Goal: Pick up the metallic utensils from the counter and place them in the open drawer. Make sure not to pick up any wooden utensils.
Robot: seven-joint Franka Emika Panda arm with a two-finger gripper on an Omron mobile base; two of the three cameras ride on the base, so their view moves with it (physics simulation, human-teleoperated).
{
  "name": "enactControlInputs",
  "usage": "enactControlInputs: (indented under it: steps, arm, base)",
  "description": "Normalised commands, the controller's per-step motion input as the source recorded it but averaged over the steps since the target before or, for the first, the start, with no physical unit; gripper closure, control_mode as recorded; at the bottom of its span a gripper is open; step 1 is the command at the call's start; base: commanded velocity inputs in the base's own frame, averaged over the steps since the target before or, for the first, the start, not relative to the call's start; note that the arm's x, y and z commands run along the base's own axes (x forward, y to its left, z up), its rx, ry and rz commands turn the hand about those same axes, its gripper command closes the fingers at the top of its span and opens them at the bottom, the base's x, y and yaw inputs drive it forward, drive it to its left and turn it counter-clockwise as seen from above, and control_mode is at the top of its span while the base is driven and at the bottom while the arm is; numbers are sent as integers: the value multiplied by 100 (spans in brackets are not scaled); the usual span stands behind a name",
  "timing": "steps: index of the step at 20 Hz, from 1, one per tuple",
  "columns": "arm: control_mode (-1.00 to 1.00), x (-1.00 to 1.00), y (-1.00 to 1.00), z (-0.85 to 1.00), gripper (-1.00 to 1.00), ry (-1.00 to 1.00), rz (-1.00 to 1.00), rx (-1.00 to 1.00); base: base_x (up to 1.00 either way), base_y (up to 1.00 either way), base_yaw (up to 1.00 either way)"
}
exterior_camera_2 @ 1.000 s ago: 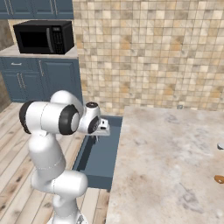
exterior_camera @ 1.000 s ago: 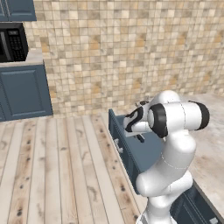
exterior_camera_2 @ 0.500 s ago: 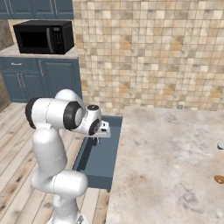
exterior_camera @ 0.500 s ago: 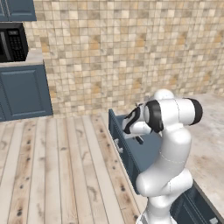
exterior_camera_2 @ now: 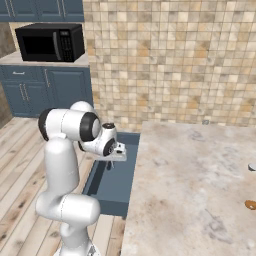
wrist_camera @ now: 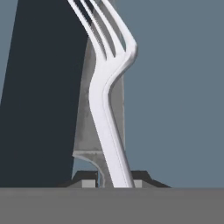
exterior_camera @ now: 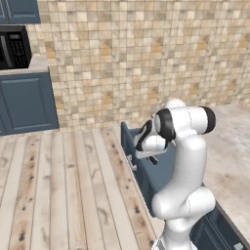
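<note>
My gripper (wrist_camera: 114, 179) is shut on the handle of a silvery metal fork (wrist_camera: 107, 100), whose tines point away from the hand. It hangs over the floor of the open drawer (exterior_camera_2: 117, 186), a shallow dark blue box pulled out from the island. A flat grey blade-like piece (wrist_camera: 83, 122) shows just behind the fork, held in the gripper with it. From the base cameras the gripper (exterior_camera: 152, 158) (exterior_camera_2: 111, 164) hangs low inside the drawer (exterior_camera: 133, 158). The beige marbled counter (exterior_camera_2: 190, 175) lies to the right, with a small grey piece (exterior_camera_2: 252, 166) and an orange-brown piece (exterior_camera_2: 250, 204) at its far right edge.
A black microwave (exterior_camera_2: 49, 42) sits on the wall counter above dark blue cabinets (exterior_camera_2: 65, 87). A tiled wall (exterior_camera_2: 170, 60) runs behind the island. Wooden plank floor (exterior_camera: 58, 195) lies left of the drawer front.
The hand has sunk a little lower into the drawer with the fork still held. The base and the rest of the scene stay put.
</note>
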Motion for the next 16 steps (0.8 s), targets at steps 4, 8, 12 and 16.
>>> enactControlInputs:
  steps: [4, 8, 12, 16]
  arm:
    - [-100, 18, 29, -55, 100, 8, 0, 0]
    - [-100, 15, 35, -59, 100, 6, 0, 0]
    - [-100, 2, 93, -87, 100, 1, 0, 0]
    - [-100, 0, 100, -99, 100, 0, 0, 0]
  base:
    - [0, 0, 0]
    - [0, 0, 0]
    - [0, 0, 0]
    - [0, 0, 0]
